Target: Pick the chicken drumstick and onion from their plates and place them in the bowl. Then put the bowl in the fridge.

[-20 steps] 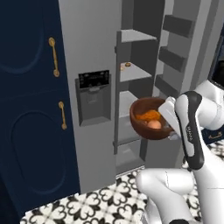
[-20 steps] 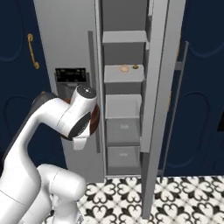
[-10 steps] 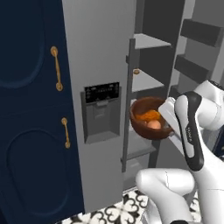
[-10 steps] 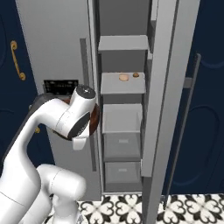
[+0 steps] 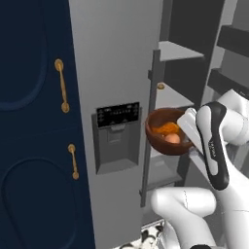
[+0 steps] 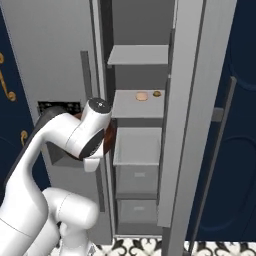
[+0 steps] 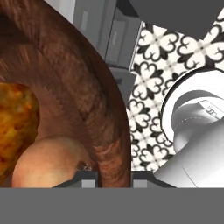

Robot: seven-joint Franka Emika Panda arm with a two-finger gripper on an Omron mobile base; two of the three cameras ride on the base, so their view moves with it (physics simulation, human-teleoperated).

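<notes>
Your claw (image 7: 113, 177) pinches the bowl (image 5: 163, 138) by its rim, level – so drumstick (image 5: 168, 128) and onion (image 5: 171, 139) stay inside – near the open fridge's (image 6: 187, 125) shelves (image 6: 137, 150)

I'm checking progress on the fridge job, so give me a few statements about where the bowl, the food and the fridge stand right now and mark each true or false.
1. The bowl is held up in the air by the claw, in front of the fridge. True.
2. The bowl is empty. False: the chicken drumstick and the onion lie in it.
3. The fridge stands open, shelves showing. True.
4. The bowl already sits on a shelf. False: it is still outside, beside the door handle.
</notes>
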